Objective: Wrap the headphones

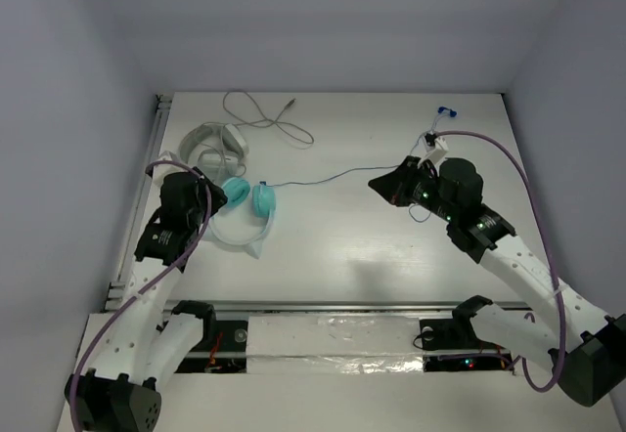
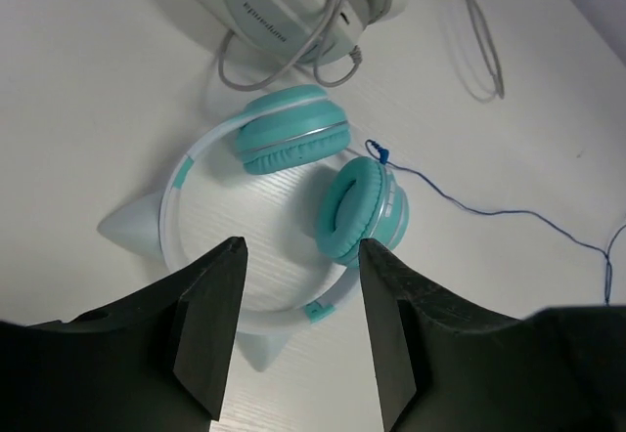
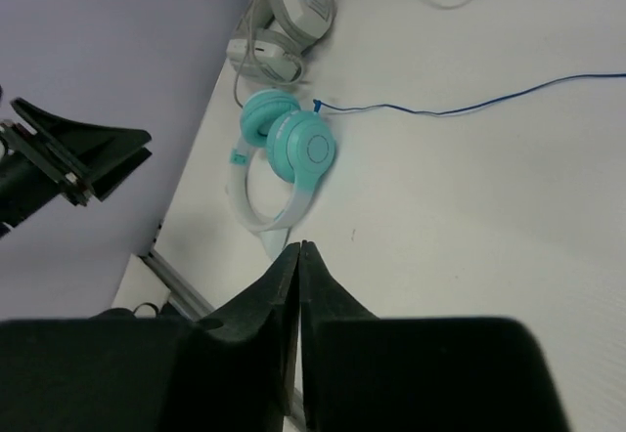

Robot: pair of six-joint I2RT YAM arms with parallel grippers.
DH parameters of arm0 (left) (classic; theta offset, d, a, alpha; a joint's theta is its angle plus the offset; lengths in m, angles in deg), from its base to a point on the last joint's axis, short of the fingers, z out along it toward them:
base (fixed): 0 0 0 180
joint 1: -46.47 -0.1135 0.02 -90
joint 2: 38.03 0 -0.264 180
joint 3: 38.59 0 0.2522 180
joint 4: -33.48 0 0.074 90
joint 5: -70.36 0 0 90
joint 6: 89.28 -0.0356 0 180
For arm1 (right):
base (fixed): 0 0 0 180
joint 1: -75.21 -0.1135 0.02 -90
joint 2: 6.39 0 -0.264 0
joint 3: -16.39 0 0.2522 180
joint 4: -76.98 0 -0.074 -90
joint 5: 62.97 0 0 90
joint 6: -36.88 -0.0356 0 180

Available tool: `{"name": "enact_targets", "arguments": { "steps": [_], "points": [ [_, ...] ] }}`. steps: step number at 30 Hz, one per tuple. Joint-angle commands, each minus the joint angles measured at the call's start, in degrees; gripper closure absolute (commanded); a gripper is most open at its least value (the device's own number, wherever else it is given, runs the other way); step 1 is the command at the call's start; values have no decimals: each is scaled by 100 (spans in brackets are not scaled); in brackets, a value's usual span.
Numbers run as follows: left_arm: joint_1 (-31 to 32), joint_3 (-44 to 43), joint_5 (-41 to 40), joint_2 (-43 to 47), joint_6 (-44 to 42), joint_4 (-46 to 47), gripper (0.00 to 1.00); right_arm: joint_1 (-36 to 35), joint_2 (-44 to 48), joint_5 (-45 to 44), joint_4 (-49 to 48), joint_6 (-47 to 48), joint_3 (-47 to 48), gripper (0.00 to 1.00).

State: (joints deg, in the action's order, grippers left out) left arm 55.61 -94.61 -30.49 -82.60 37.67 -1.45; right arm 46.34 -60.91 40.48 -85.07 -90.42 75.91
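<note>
From above, the teal-cupped over-ear headphones with a white headband [image 1: 249, 202] are seen lying near the left edge of the smooth, pale table [image 1: 372, 256], just in front of a pair of all-white headphones [image 1: 217, 144]. Their thin dark blue cable [image 1: 333, 175] is laid out toward the right gripper [image 1: 383, 184]. In the left wrist view, the left gripper [image 2: 301, 334] is shown half-open and empty above the headband. In the right wrist view, the jaws are seen pressed together, with nothing visibly held. If the cable were tugged, the light headphones could be dragged or the white pair snagged. The table is enclosed by plain lilac walls [image 1: 342, 21].
</note>
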Motion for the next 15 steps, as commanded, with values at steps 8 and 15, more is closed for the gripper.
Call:
{"name": "enact_targets", "arguments": {
  "steps": [8, 15],
  "points": [
    [-18, -134, -452, -569, 769, -485, 100, -234, -252, -238, -664, 214, -216, 100],
    [-18, -2, -1146, -885, 1130, -537, 100, -401, -199, -343, -805, 249, -392, 100]
  ]
}}
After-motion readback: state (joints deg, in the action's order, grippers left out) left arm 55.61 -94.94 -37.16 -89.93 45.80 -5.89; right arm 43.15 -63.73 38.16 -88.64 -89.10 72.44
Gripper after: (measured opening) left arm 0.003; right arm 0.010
